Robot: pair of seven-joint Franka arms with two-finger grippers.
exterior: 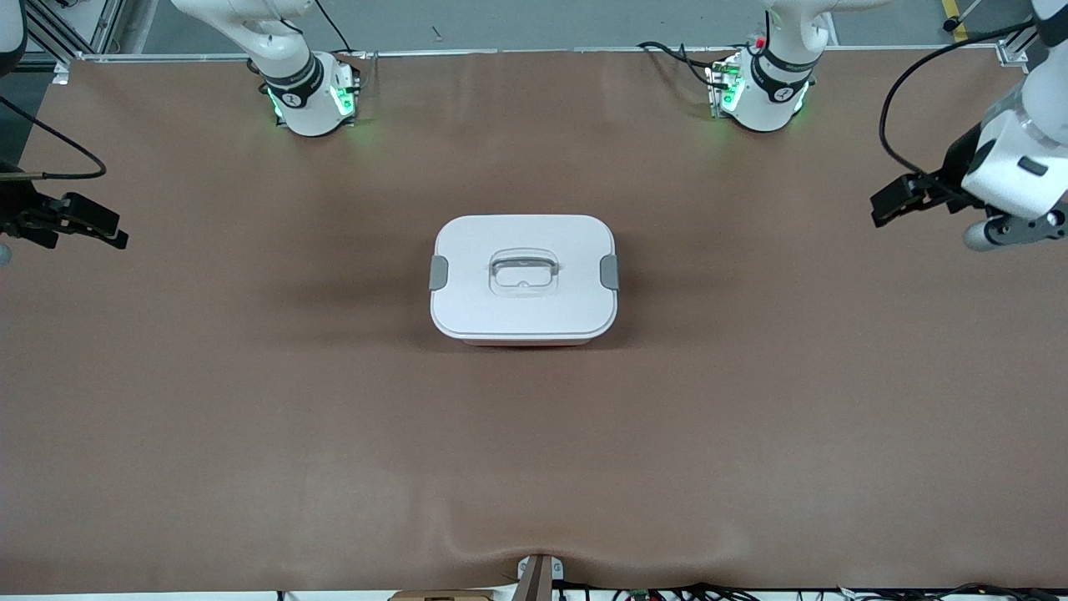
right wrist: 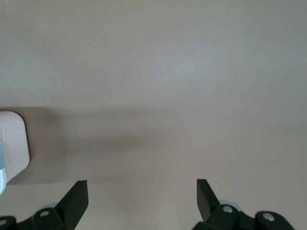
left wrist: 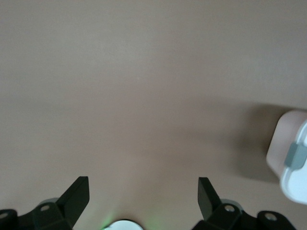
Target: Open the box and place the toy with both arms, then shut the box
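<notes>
Our left gripper [left wrist: 142, 199] and right gripper [right wrist: 141, 199] hover wide open, holding nothing, with the closed box [exterior: 523, 280] mid-table between them, well apart. It looks rigid, smooth and light; we'd take its grey clips [exterior: 438, 273].

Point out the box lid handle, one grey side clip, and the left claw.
Handle [exterior: 522, 271], front view, clear recessed centre grip.
Grey side clip [exterior: 610, 272], front view, clip face.
Left claw [left wrist: 144, 194], left wrist view, gap between open fingertips.
</notes>
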